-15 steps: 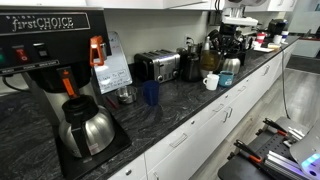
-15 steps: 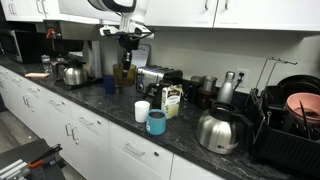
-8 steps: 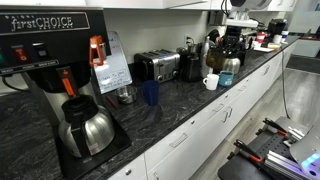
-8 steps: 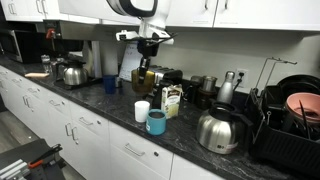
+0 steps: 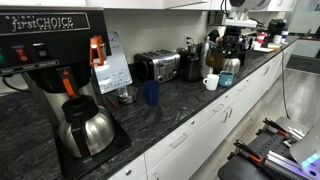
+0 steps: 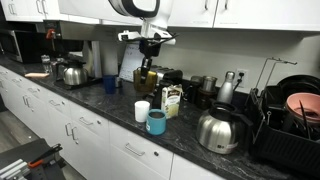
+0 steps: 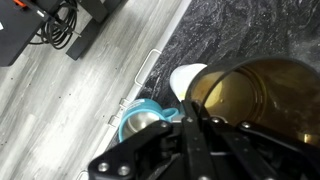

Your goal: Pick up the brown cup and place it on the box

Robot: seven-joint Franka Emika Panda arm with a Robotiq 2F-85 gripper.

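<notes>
The claw (image 6: 149, 58) was clamped on the brown cup (image 7: 262, 92) near its rim; light, thin plastic, likely slick and crushable.

The dark speckled countertop (image 6: 95, 108) runs from the left edge of the frame to the lower right. On it stand a white cup (image 6: 142, 110) and a teal mug (image 6: 156, 122) (close together, perhaps touching), a small box (image 6: 172, 101), a steel jug (image 6: 218, 130), a toaster (image 6: 163, 77) and a blue tumbler (image 6: 110, 85).

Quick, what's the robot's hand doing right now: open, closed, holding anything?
Hand: closed, holding the brown cup.
</notes>
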